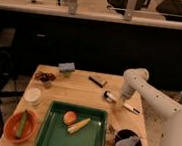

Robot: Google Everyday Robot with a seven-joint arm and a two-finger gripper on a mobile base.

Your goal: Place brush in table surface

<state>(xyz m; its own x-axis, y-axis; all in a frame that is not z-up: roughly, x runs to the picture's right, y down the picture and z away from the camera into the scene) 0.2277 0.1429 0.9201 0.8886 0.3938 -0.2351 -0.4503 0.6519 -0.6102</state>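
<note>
The brush (116, 99) lies flat on the light wooden table surface (81, 94), right of centre. Its dark round head points left and its white handle runs right to a dark tip near the table's right edge. My gripper (121, 101) comes down from the white arm (147, 92) and sits right over the middle of the brush handle, at or just above it. The part of the handle under the gripper is hidden.
A green tray (51, 133) at the front holds an orange fruit (69, 117) and a yellow piece (79, 125). Around it are an orange bowl (11, 132), a white cup (32, 96), a bunch of dark red grapes, a blue sponge (66, 67), a dark brown block (98, 80) and a black bowl (128, 144).
</note>
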